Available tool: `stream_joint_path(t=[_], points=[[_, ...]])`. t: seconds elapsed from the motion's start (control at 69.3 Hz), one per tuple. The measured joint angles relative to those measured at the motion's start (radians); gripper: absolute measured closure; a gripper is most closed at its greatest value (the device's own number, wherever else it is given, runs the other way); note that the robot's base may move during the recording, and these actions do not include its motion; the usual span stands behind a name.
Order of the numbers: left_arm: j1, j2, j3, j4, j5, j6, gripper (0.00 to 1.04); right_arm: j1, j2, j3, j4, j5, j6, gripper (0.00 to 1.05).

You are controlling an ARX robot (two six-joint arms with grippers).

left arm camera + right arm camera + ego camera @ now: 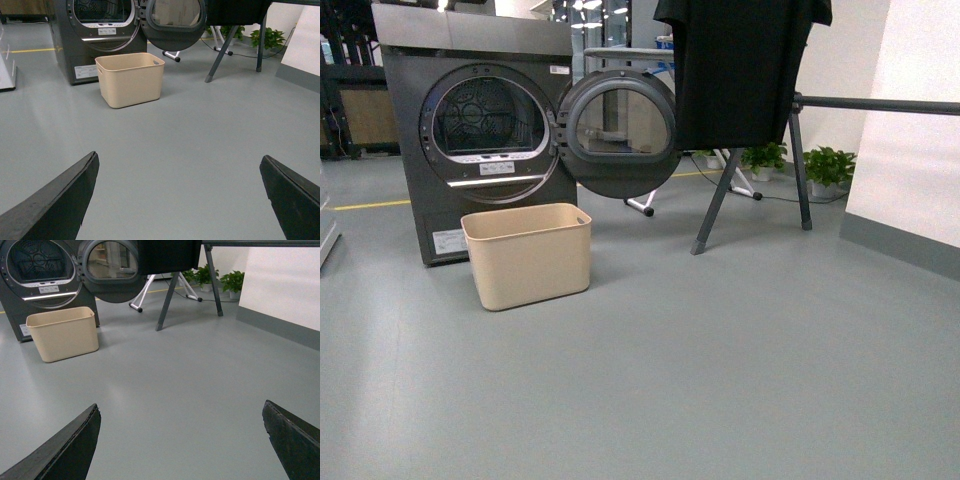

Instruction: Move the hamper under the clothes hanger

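The hamper [528, 258], left of centre, is smooth, matt beige plastic. In the upper left, the dryer [405, 150] has a dark grey metal body with a dull satin sheen, and its door [617, 133] holds a glossy pane. The rack [880, 104] at upper right is dark matt metal, draped with black cloth [735, 70]. The grey floor [720, 380] is smooth and faintly shiny.

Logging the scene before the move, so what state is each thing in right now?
dryer door, swung open
clothes hanger, standing, black garment draped over its bar
hamper, upright, not yet under the clothes hanger
left pincer, open, holding nothing
right pincer, open, holding nothing
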Motion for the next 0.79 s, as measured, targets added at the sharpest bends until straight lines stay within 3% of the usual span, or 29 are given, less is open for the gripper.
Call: stream_joint_path(t=[0.794], points=[[0.000, 0.001, 0.000, 0.000, 0.000, 0.000, 0.07, 0.000, 0.000, 0.000, 0.000, 0.000, 0.000, 0.08]])
